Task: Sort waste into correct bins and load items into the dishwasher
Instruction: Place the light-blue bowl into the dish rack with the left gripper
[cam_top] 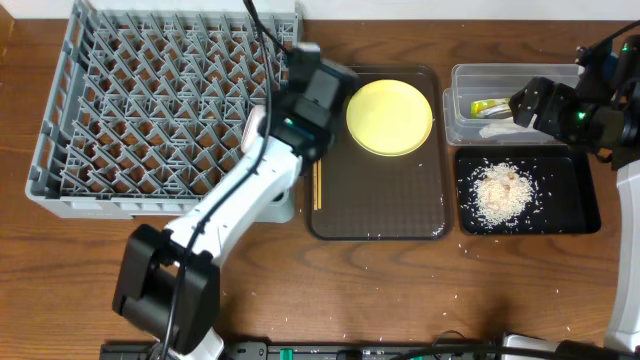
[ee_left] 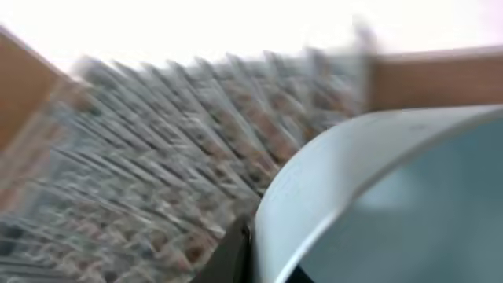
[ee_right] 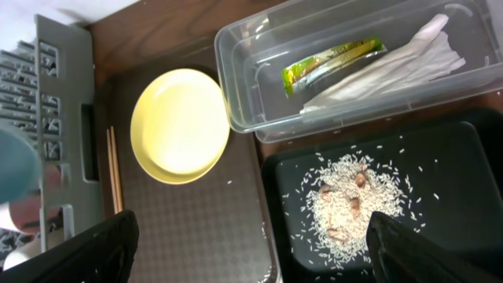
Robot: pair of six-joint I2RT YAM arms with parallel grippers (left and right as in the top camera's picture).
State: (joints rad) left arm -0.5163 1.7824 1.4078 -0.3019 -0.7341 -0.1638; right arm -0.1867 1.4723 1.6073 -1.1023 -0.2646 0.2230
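Observation:
My left gripper [ee_left: 259, 259] is shut on the rim of the light blue bowl [ee_left: 393, 196] and holds it over the right side of the grey dish rack [cam_top: 150, 110]; that view is blurred. My right gripper [ee_right: 247, 236] is open and empty, above the bins. The clear tub [cam_top: 460, 100] holds the green-and-orange wrapper [ee_right: 330, 63] and white paper [ee_right: 393, 71]. The rice heap [ee_right: 350, 204] lies in the black tray [cam_top: 575, 210]. The yellow plate [cam_top: 390, 117] and chopsticks [cam_top: 318, 185] lie on the brown tray. White dishes are partly in view at the rack's right side.
The brown serving tray [cam_top: 380, 210] sits between the rack and the bins. Loose rice grains lie in the black tray and on the brown tray. The left arm stretches from the front of the table across the rack's right corner.

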